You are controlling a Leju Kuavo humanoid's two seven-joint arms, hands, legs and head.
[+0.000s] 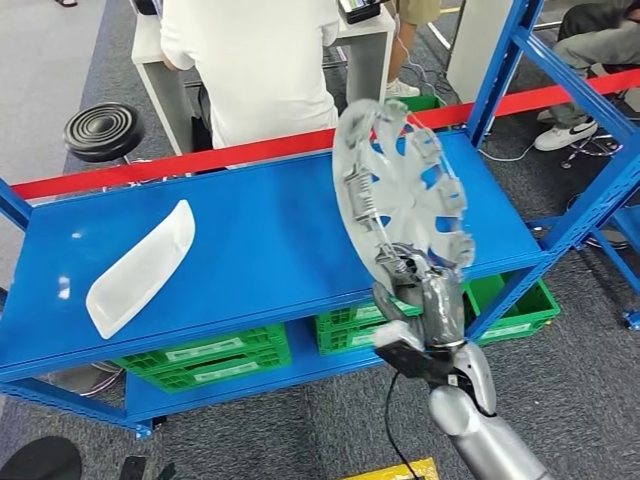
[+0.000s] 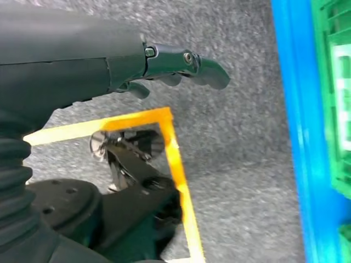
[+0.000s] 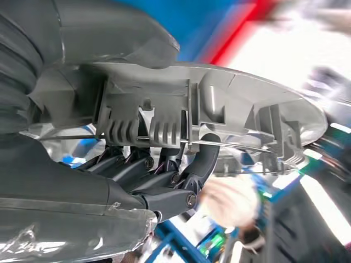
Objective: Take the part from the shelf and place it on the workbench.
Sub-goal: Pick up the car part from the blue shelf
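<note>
Wheel cover up off the shelf!
Right hand (image 1: 423,300) grips the cover (image 1: 400,185) above the shelf (image 1: 249,240); left hand (image 2: 124,66) empty, fingers straight.

This looks like a workshop or robot test lab. A blue steel shelf (image 1: 249,240) stands on grey carpet, with green plastic crates (image 1: 204,357) stored on its lower level. Yellow tape (image 2: 177,164) marks the floor. Behind the shelf a person (image 1: 249,60) sits at a white desk (image 1: 162,85) beside a black stool (image 1: 103,131).
</note>
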